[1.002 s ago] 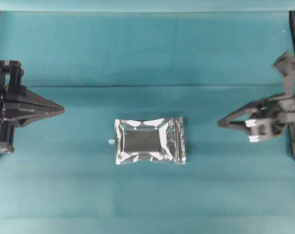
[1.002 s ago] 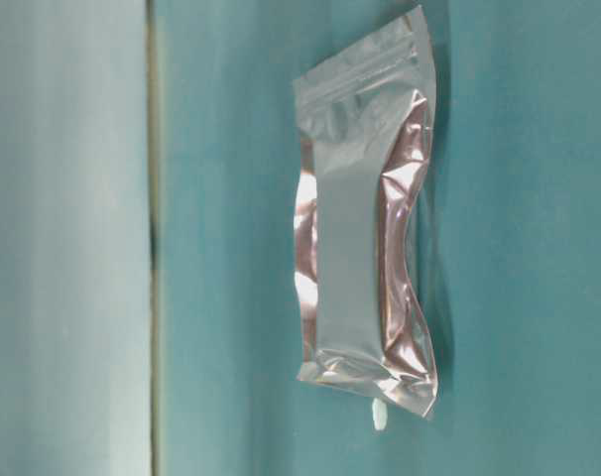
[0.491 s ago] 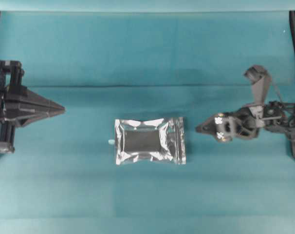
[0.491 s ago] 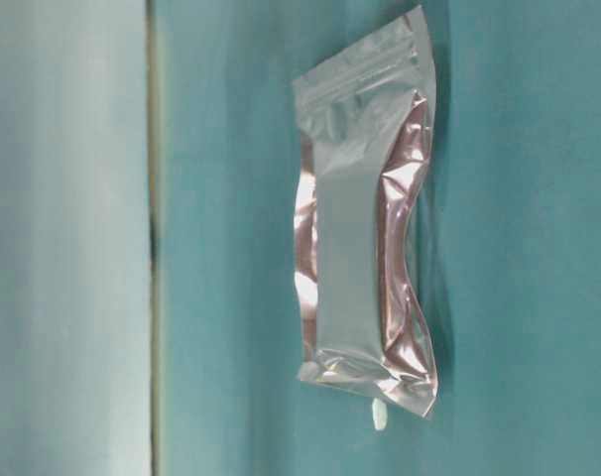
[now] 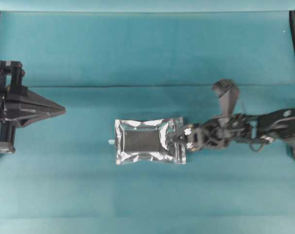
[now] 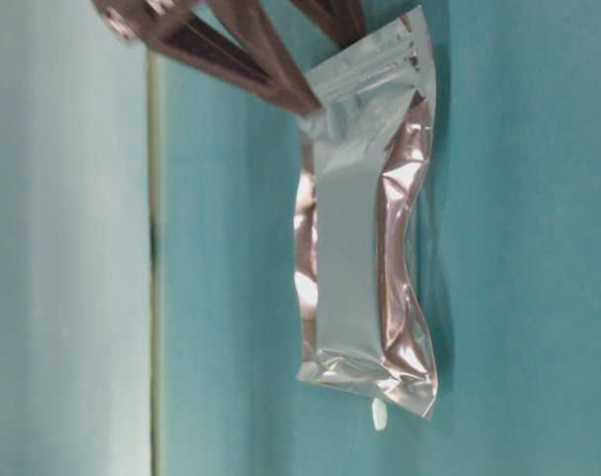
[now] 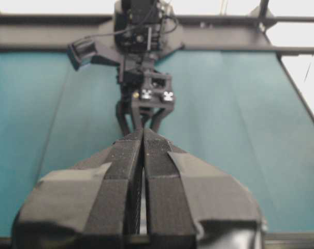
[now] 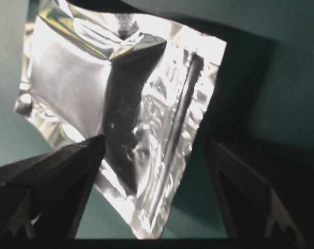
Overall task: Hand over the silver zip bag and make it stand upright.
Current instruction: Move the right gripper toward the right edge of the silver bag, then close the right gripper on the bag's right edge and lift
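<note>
Your left gripper [image 7: 142,142] fills the near edge of the teal cloth-covered table [image 7: 234,119], its black taped fingers [image 7: 159,192] pressed flat together. Beyond their tips, the black right arm [image 7: 142,46] reaches in from the table's far edge.

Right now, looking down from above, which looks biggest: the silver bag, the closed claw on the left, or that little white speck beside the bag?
1. silver zip bag
2. left gripper, somewhat smaller, though it stands nearer the camera
3. white speck, tiny by far
</note>
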